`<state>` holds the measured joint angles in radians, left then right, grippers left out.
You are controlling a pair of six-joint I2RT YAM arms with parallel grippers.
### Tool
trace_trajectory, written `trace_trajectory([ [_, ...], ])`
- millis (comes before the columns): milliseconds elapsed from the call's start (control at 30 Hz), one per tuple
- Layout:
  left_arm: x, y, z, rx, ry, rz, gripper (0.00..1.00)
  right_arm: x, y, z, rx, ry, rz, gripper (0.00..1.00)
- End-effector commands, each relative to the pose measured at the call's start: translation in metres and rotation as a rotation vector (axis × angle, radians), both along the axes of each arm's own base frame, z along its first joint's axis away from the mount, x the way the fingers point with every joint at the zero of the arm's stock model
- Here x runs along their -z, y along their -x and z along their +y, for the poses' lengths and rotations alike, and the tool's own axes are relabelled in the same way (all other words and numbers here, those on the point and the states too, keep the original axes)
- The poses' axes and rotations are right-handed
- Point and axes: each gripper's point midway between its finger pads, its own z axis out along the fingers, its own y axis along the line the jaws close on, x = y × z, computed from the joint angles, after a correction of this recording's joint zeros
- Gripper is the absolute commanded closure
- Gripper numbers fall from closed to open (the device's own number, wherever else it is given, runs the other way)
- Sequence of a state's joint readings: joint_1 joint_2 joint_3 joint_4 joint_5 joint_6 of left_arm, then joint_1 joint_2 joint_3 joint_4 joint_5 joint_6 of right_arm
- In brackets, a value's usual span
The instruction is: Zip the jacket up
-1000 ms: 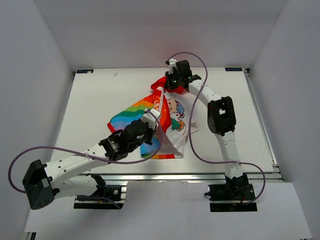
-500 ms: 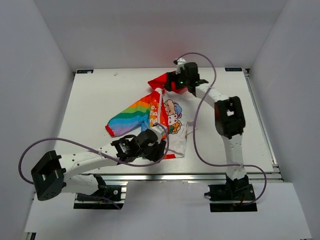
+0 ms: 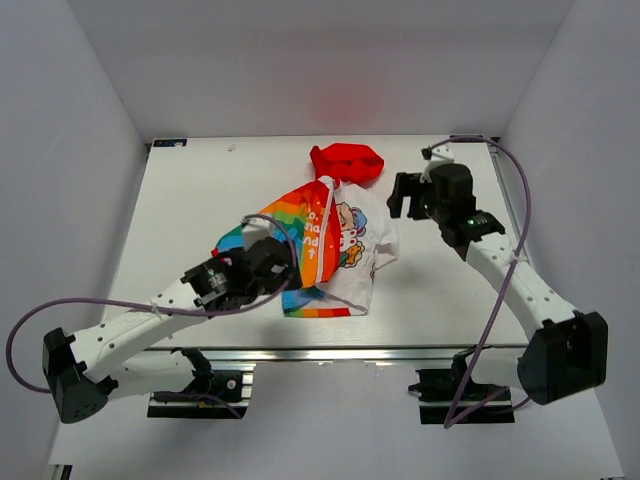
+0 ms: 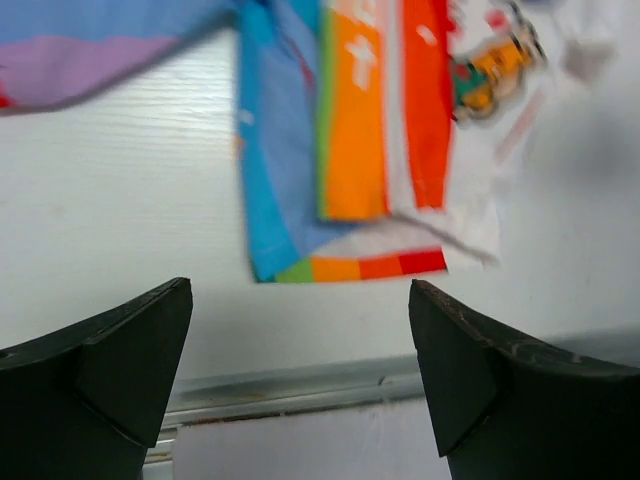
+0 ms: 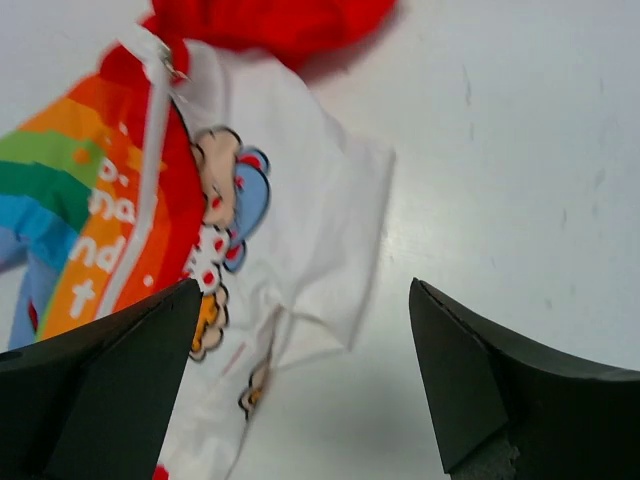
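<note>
The jacket [image 3: 330, 235] lies flat in the middle of the table, red hood [image 3: 346, 162] towards the back, rainbow panel on the left, white cartoon panel [image 5: 300, 200] on the right. Its white zipper [image 5: 140, 180] runs as one strip down the front, with the pull [image 5: 176, 74] up by the collar. My left gripper [image 3: 283, 270] hovers open at the jacket's lower left; the left wrist view shows the striped hem [image 4: 350, 265] beyond the gripper [image 4: 300, 288]. My right gripper [image 3: 402, 194] stands open to the right of the jacket, and nothing lies in the gripper [image 5: 305, 288].
The white table [image 3: 180, 200] is boxed in by white walls at the back and sides. Its metal front rail [image 4: 300, 385] lies just below the left gripper. Purple cables loop off both arms.
Both grippers have opened and let go of the jacket. The right arm has swung away to the right, the left has drawn back to the left, and the jacket has settled flat.
</note>
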<state>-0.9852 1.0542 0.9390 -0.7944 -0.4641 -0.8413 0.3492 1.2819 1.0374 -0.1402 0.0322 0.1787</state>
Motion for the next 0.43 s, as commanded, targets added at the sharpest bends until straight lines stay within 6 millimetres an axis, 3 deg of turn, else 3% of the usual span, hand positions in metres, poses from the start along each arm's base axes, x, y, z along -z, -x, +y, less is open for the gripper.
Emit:
trace_trajectory([
  [0,-0.016,-0.029,0.059,-0.325,-0.043,0.007,0.02,0.025,0.037,-0.034,0.145,0.04,0.158,0.11],
  [33,-0.012,-0.038,0.069,-0.356,-0.06,0.032,0.02,0.029,0.045,-0.035,0.151,0.025,0.176,0.11],
  [67,-0.011,-0.052,0.092,-0.442,-0.058,0.051,0.02,0.029,0.05,-0.035,0.15,0.016,0.176,0.11],
  [167,-0.017,-0.067,0.111,-0.491,-0.054,0.076,0.02,0.006,0.064,-0.037,0.14,-0.046,0.075,0.11],
  [267,-0.036,-0.078,0.114,-0.5,-0.038,0.021,0.02,-0.007,0.072,-0.042,0.149,-0.083,-0.007,0.1],
  [400,-0.043,-0.082,0.118,-0.509,-0.024,0.006,0.02,-0.012,0.075,-0.041,0.138,-0.104,-0.042,0.1],
])
